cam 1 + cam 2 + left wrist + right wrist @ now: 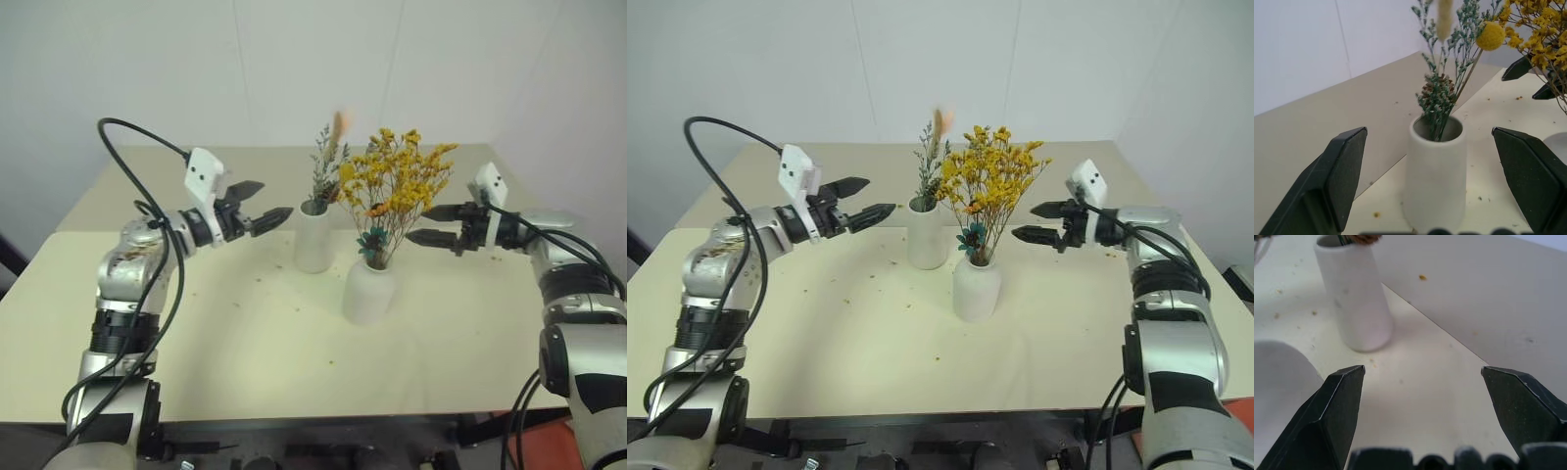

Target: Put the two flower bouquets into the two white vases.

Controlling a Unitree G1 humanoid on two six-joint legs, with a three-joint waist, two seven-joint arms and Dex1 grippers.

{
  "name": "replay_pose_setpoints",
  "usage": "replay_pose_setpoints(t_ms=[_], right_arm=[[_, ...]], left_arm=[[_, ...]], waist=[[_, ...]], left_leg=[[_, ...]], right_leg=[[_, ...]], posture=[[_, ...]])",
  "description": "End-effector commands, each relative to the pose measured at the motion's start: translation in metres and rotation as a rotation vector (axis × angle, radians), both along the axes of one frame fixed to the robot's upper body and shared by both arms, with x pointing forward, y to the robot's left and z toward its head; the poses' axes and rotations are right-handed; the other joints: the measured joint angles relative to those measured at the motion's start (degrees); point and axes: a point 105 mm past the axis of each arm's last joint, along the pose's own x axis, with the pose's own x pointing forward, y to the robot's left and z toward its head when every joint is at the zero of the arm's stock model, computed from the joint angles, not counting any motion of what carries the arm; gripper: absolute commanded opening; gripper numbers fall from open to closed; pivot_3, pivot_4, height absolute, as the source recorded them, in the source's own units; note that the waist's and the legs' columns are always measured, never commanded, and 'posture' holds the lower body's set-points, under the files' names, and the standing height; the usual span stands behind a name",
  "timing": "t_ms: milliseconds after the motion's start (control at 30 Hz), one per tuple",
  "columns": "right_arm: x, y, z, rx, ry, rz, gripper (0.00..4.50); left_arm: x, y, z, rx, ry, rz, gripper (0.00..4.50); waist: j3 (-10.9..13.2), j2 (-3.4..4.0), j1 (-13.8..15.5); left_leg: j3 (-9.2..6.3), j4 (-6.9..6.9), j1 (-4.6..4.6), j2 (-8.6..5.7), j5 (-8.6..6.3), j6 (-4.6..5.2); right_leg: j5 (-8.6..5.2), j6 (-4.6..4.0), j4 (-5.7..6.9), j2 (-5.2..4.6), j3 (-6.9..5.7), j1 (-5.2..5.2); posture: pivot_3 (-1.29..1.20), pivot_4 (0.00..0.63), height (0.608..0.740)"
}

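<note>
- A plain indoor test space, like a robotics lab rather than a home.
- Bare white walls (pixel 294 59) rise behind, made of flat panels with thin vertical seams.
- A single cream counter (pixel 245 333) stands in front of them, its top scattered with tiny dried crumbs.
- Black cables (pixel 127 147) loop loosely over the metal robot arms.
- Dark rig hardware (pixel 323 450) lines the counter's near edge.

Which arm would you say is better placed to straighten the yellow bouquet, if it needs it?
Probably the right: its open gripper hangs beside the yellow bouquet in the dome vase; the left gripper faces the tall vase.
</note>
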Motion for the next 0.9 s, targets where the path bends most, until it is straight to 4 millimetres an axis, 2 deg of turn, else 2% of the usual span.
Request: replay_pose_setpoints(t_ms=[33, 133, 300, 433, 667, 900], right_arm=[[-0.011, -0.013, 0.027, 0.003, -0.099, -0.023, 4.5], [-0.025, -0.024, 0.029, -0.02, -0.116, -0.04, 4.5], [-0.055, -0.026, 0.029, -0.06, -0.128, -0.035, 4.5], [-0.078, -0.022, 0.028, -0.066, -0.126, -0.035, 4.5], [-0.119, -0.016, 0.021, -0.046, -0.115, -0.059, 4.5], [-0.157, 0.003, 0.011, -0.055, -0.103, -0.064, 4.5]], left_arm=[[-0.008, 0.001, 0.01, 0.019, -0.061, -0.044, 4.49], [-0.011, 0.0, 0.004, 0.045, -0.054, -0.083, 4.49], [-0.02, -0.003, -0.002, 0.086, -0.05, -0.149, 4.49], [-0.031, -0.006, -0.004, 0.133, -0.071, -0.213, 4.49], [-0.058, -0.008, -0.018, 0.206, -0.065, -0.316, 4.49], [-0.08, -0.007, -0.026, 0.2, -0.009, -0.339, 4.49]], waist=[[0.0, 0.0, -0.02], [0.0, 0.0, 0.13], [0.0, 0.0, 0.37], [0.0, 0.0, 0.34], [0.0, 0.0, 1.17], [-0.01, -0.01, 1.34]], left_leg=[[0.01, 0.0, 0.01, 0.0, 0.0, 0.0], [0.0, 0.0, 0.02, 0.02, 0.0, 0.0], [0.04, 0.02, 0.04, 0.02, 0.0, 0.01], [0.06, 0.03, 0.08, 0.04, 0.0, 0.01], [0.09, 0.09, 0.11, 0.1, -0.01, 0.01], [0.08, 0.12, 0.13, 0.14, 0.0, 0.01]], right_leg=[[0.0, 0.0, 0.0, 0.0, 0.01, 0.0], [0.0, 0.0, 0.0, 0.02, 0.0, 0.0], [0.0, 0.0, -0.03, 0.03, 0.03, 0.0], [-0.01, 0.01, -0.07, 0.05, 0.05, 0.03], [-0.02, 0.01, -0.1, 0.09, 0.06, 0.08], [-0.04, 0.03, -0.13, 0.12, 0.04, 0.14]], posture=[[0.0, 0.15, 0.74], [0.0, 0.15, 0.74], [0.0, 0.15, 0.74], [0.0, 0.15, 0.74], [0.0, 0.15, 0.74], [0.0, 0.15, 0.74]])
